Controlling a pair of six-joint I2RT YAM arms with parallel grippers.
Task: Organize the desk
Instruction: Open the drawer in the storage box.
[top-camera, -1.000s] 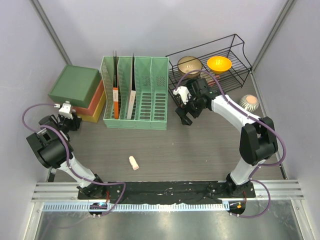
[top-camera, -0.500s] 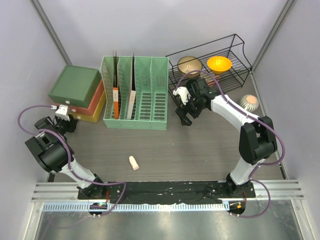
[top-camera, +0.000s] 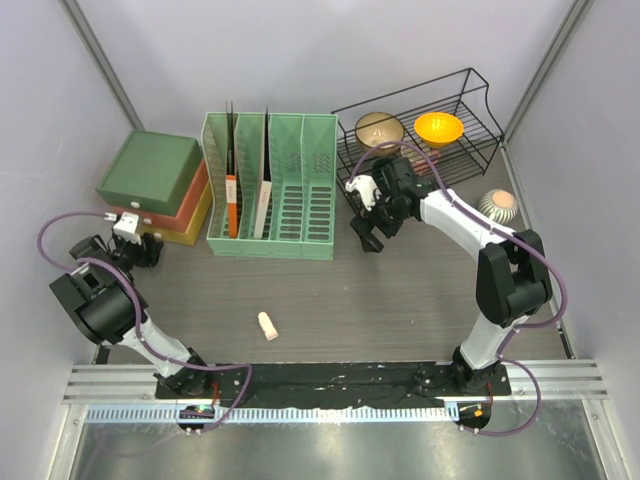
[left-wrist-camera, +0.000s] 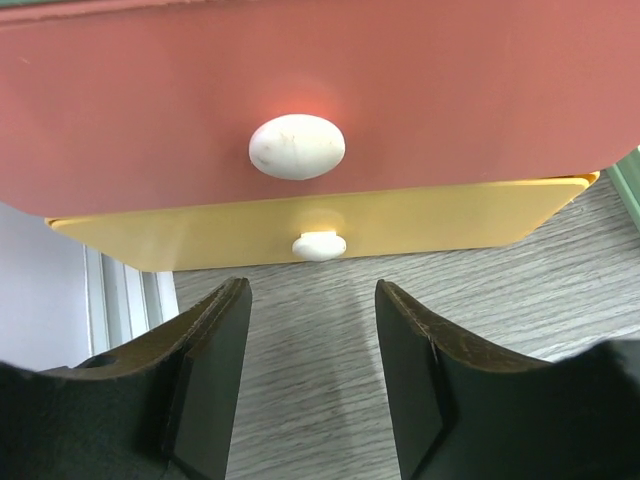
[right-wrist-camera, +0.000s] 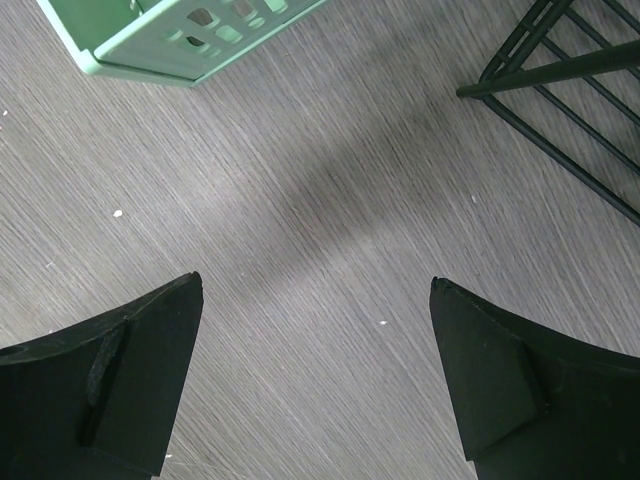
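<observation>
Left wrist view is showing the left tool hanging low over the worktop, with its two fingers standing partly apart and holding nothing. It is pointing at a red drawer that has an oval white knob. A yellow drawer with a smaller knob is sitting just under it. I think the main danger is coming from these two knobs being so near one another. The tool is facing the lower one more than the upper, so a small error in height could be sending the fingers onto the wrong knob, or onto the edge between the drawers. The oval knob is looking smooth and round, so a grip on it may be slipping off. A pull may also be dragging the whole drawer stack over the worktop instead of opening one drawer, and a push may be shoving it toward the wall. I cannot tell whether either drawer is fully shut. The right tool is hovering with its fingers spread wide and nothing in them, over bare worktop between the green file rack and the black wire rack. With the fingers this wide, a sideways move could be catching a wire of the black rack or the corner of the green one. A small pale thing is lying alone on the worktop, well apart from both tools, and I think a low sweep of an arm could be knocking it away.
</observation>
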